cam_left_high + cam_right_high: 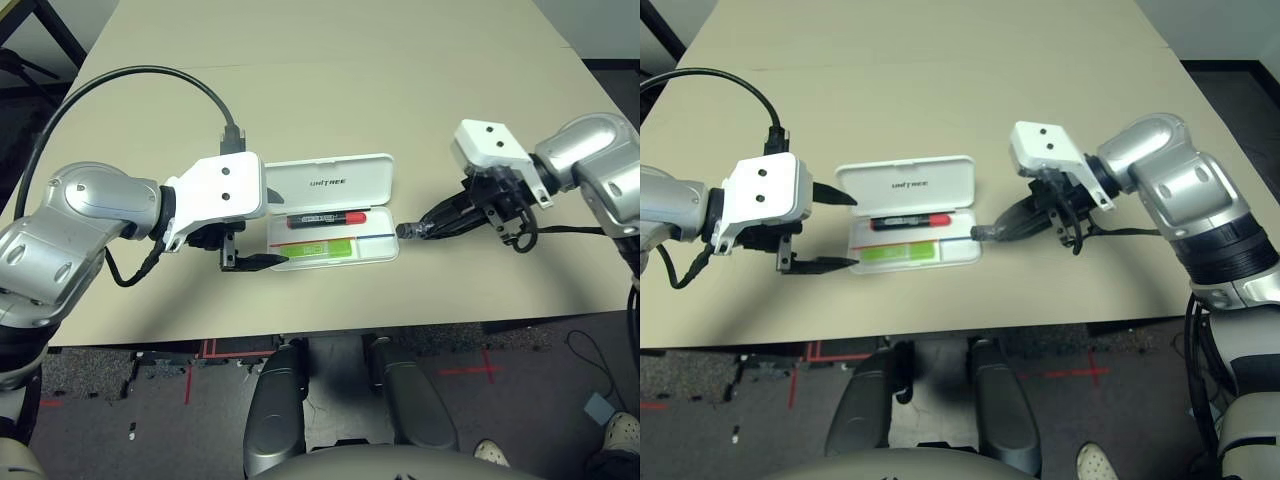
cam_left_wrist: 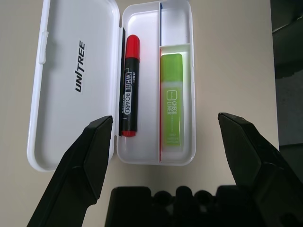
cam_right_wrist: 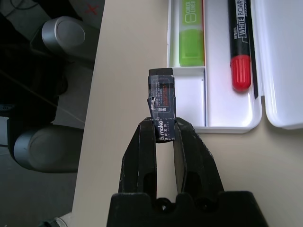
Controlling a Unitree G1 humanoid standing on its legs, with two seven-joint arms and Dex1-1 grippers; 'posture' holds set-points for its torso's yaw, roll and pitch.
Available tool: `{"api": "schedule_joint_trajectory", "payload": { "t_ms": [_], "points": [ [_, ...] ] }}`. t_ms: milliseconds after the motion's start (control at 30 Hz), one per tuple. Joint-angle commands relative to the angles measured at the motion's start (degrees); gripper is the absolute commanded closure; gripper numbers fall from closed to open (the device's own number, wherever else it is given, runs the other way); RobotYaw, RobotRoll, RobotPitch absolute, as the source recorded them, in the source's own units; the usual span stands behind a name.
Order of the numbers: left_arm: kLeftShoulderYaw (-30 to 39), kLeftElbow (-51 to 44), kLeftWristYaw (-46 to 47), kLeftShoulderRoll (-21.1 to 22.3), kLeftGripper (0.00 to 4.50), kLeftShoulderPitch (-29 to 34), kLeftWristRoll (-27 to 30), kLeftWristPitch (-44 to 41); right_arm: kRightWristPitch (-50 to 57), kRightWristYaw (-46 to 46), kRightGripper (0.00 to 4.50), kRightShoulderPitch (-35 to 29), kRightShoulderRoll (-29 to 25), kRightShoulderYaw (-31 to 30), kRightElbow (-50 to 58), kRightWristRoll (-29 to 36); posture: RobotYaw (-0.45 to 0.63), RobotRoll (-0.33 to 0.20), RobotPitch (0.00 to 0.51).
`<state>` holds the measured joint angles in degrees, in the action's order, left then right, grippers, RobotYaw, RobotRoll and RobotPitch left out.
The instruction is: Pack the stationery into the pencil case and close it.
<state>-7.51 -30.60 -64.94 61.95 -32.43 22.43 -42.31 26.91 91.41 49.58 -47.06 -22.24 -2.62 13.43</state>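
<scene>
Currently the dark oblong piece (image 3: pixel 161 104) is pinched in the right gripper (image 3: pixel 164 126), near the open pencil case (image 2: pixel 156 85) — perhaps just above the table (image 1: pixel 330 90) — while the left gripper (image 2: pixel 165 142) gapes wide, empty, by the case's other end.

The white pencil case (image 2: pixel 142 156) lies open on the table (image 1: pixel 330 110), lid flipped back, "UNITREE" lettering showing. The black, red-capped marker (image 2: pixel 130 85) lies in the long compartment beside the hinge; the light-green highlighter (image 2: pixel 171 101) lies in the narrower one. The right hand (image 3: pixel 164 128) grips the dark, labelled oblong piece (image 3: pixel 162 97).
</scene>
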Motion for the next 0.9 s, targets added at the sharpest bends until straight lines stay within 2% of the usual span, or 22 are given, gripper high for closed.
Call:
{"api": "schedule_joint_trajectory", "payload": {
  "t_ms": [33,400,800,900],
  "points": [
    [-0.63,-0.68,-0.80,0.99,0.00,-0.31,-0.30,-0.36,-1.85,-0.18,4.25,0.02,1.47,-1.62,-1.33,-2.22,0.02,0.000,0.229],
    [-0.10,-1.76,-0.30,1.16,0.00,0.70,0.09,-1.11,-7.24,-3.84,4.25,-0.27,7.52,-3.14,-7.33,-8.24,0.04,0.000,0.236],
    [0.25,-1.90,-0.26,1.57,0.00,1.65,-0.14,-1.08,-9.33,-4.78,4.25,-0.38,11.14,-3.29,-9.34,-11.01,0.05,0.000,0.240],
    [0.40,-2.02,-0.19,1.73,0.00,1.88,-0.02,-1.06,-9.88,-5.17,3.25,-0.41,11.71,-2.80,-9.32,-11.26,0.05,0.000,0.241]
  ]
}}
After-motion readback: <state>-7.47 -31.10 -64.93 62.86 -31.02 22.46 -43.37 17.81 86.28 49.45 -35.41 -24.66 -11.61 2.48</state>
